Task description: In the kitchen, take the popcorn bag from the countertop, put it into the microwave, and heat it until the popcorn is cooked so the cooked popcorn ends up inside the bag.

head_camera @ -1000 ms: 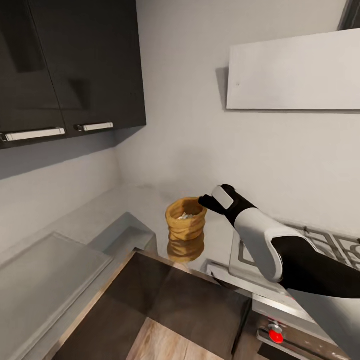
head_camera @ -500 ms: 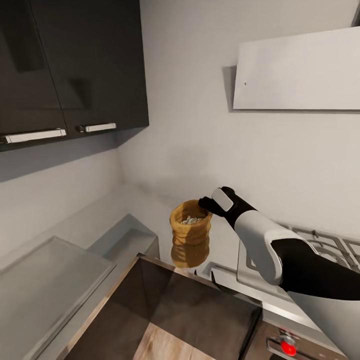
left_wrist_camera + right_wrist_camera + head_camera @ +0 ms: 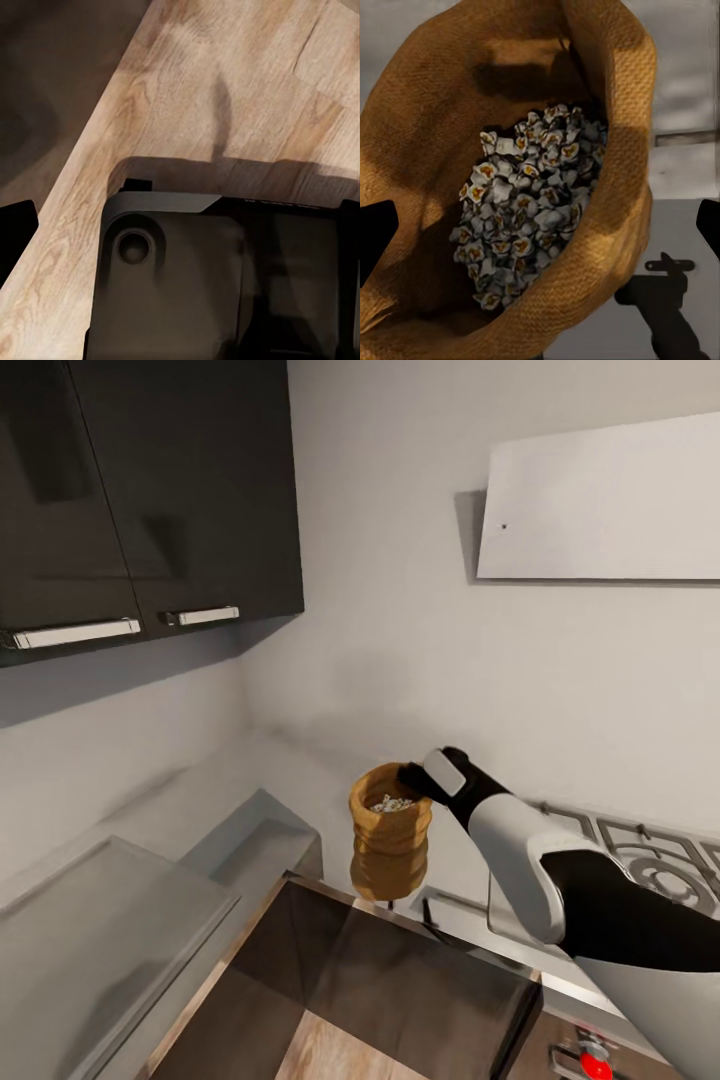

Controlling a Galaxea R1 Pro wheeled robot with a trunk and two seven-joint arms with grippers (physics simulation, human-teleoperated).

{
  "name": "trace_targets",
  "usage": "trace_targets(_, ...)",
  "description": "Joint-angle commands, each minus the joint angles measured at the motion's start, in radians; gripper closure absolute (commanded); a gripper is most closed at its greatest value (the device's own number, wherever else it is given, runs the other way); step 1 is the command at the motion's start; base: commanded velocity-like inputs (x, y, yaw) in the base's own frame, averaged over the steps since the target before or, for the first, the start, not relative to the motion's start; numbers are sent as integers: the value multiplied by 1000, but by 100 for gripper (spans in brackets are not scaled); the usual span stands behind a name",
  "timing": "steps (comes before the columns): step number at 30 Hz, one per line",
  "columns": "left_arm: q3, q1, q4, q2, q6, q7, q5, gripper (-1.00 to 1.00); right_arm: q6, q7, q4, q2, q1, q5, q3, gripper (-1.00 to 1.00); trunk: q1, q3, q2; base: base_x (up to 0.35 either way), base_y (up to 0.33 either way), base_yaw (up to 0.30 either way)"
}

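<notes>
Tan-yellow crumpled burlap popcorn bag (image 3: 391, 822) with a rolled rim is hanging just above the glossy grey desk (image 3: 300, 775), its reflection showing on the slab beneath it. White-cream puffed popcorn (image 3: 529, 202) is lying heaped inside the sack. I am pinching the bag's rim with my black right end effector (image 3: 412, 777), fingers closed down on the burlap at the side nearest my white and black forearm. Steel gas hob with grey grates (image 3: 640, 860) is sitting on the desk to the right of the bag. Dark upper cabinets with pale bar handles (image 3: 150, 490) are hanging at the left. My left end effector is pointing down at a wood-grain floor (image 3: 225, 90); I cannot tell how far it is open.
</notes>
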Motion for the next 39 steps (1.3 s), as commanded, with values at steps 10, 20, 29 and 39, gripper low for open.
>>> trace_targets(10,5,-1,1,0,-3,-2,3,-100,-36,-6,-1,0,23,-17,0,-100,1,-2,-2,0,0,0)
trace_targets(20,5,-1,1,0,-3,0,3,-100,-89,-8,0,0,50,-64,-1,-100,1,-2,-2,0,0,0)
trace_targets(29,7,2,2,1,-5,-17,3,-100,-90,-3,-6,-6,22,-62,4,-100,1,-2,-2,0,0,0)
trace_targets(39,8,20,2,1,-5,-16,3,-100,-34,-5,-13,-4,23,-61,1,-100,1,-2,-2,0,0,0)
